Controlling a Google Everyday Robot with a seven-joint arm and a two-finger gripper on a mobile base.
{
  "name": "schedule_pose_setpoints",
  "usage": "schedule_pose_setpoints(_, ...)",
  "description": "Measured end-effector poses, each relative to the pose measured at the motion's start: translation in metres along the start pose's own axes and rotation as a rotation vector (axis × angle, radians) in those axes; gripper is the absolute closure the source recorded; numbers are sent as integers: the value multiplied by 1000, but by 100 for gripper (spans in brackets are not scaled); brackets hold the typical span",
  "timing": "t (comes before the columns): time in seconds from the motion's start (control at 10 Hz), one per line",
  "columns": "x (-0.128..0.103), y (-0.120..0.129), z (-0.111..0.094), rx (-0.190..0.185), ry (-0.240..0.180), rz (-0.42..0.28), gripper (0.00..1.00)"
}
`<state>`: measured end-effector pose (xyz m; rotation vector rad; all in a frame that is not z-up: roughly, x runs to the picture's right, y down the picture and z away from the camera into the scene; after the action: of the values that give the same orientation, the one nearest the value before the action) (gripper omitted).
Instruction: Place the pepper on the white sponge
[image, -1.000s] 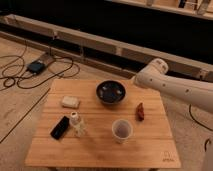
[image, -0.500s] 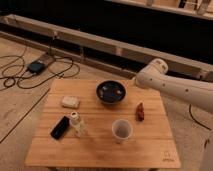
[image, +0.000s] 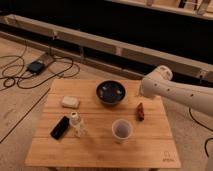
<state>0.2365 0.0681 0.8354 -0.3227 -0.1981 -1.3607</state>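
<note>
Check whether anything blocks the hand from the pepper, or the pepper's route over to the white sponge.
Nothing visible lies between the hand, hovering right of the dark bowl, and the pepper just nearer the camera. Toward the white sponge, the bowl's near rim crowds the straight line.

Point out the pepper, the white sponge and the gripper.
pepper (image: 141, 111): camera view, middle of its dark red body.
white sponge (image: 70, 102): camera view, centre of its top face.
gripper (image: 141, 95): camera view, its lower end, just above the pepper in the picture.
</note>
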Motion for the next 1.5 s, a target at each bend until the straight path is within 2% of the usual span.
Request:
schedule_pose_setpoints(0.4, -30, 5, 28, -5, -69, -35, 38)
schedule_pose_setpoints(0.6, -35, 0, 43, -1, -88, -57, 38)
schedule_pose_setpoints(1.0, -36, 1, 70, -15, -109, -83, 38)
schedule_pose_setpoints(1.5, -37, 6, 89, -42, -137, -90, 39)
